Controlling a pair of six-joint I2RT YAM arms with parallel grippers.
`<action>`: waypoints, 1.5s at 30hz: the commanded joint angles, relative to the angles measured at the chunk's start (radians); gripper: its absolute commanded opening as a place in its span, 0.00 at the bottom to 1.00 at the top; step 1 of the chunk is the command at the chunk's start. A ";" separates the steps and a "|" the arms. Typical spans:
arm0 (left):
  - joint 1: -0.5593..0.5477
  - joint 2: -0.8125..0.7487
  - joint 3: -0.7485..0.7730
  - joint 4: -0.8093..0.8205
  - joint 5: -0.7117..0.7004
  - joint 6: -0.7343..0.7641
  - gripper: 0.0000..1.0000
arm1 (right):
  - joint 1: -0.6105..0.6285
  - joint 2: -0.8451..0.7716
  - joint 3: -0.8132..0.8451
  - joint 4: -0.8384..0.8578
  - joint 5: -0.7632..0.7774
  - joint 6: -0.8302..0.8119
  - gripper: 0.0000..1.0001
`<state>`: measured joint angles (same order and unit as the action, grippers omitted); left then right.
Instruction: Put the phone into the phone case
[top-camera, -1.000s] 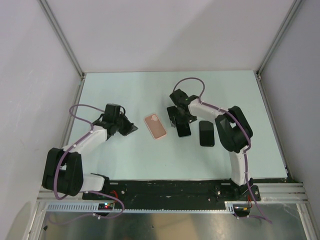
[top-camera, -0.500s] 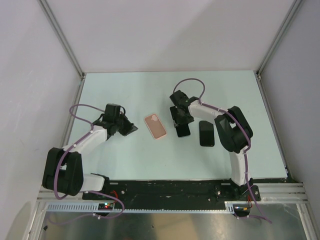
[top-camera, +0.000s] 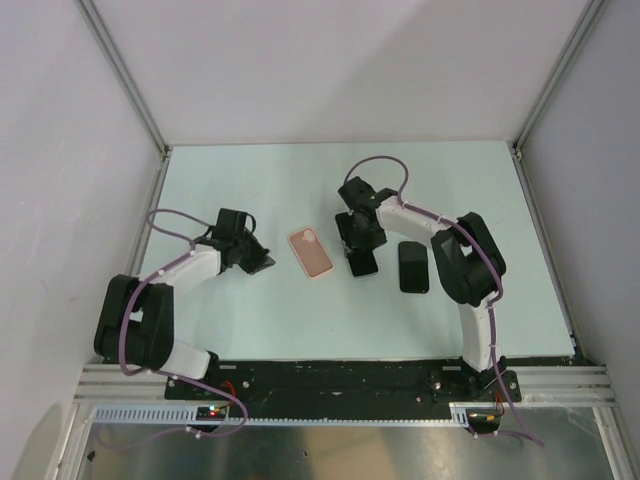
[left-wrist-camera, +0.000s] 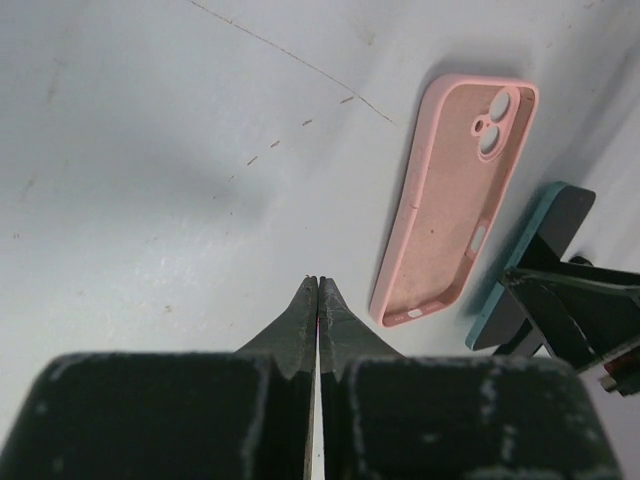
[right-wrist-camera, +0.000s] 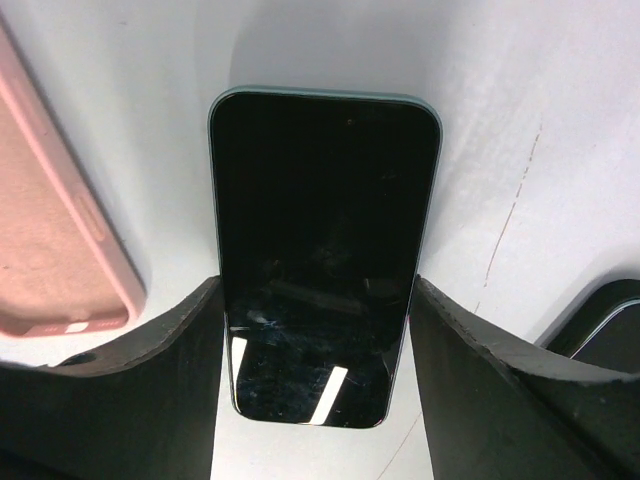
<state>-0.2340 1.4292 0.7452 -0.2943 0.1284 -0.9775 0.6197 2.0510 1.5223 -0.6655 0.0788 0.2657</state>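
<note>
Looking at the right gripper (right-wrist-camera: 316, 290) first, Ana: what do its jaws have?

They are clamped on the phone (right-wrist-camera: 325, 230), Ben. One finger presses each long edge, and the dark screen faces the wrist camera.

Is the phone flat on the table (top-camera: 250, 190)?

Not quite. From the left wrist view it sits tilted, with its teal edge showing. I cannot tell which part, if any, touches the surface.

And the left gripper (left-wrist-camera: 318, 320)?

Its jaws are pressed together with nothing between them. The tips hang over bare table, well apart from the phone.

Where is the pink phone case (top-camera: 311, 252)?

It lies flat between the two grippers, with its open side up and its camera cut-out at the far end. It is just beside the phone on the phone's left. A narrow strip of table shows between them, and nothing sits inside it.

Anything further out?

A black flat object (top-camera: 413, 266) lies on the table to the right of the phone, near the right arm's elbow. I cannot tell whether it is a second phone or a case.
</note>
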 joint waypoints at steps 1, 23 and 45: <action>0.005 0.030 0.054 0.042 -0.028 -0.007 0.00 | -0.002 -0.046 0.076 -0.034 -0.056 0.006 0.13; -0.003 0.066 0.074 0.060 -0.024 -0.032 0.00 | 0.133 0.085 0.424 -0.207 -0.082 -0.014 0.12; 0.018 0.013 0.058 0.059 -0.015 -0.033 0.00 | 0.206 0.280 0.608 -0.317 0.004 -0.052 0.14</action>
<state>-0.2241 1.4731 0.7826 -0.2554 0.1257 -1.0046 0.8131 2.3322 2.0628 -0.9649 0.0593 0.2291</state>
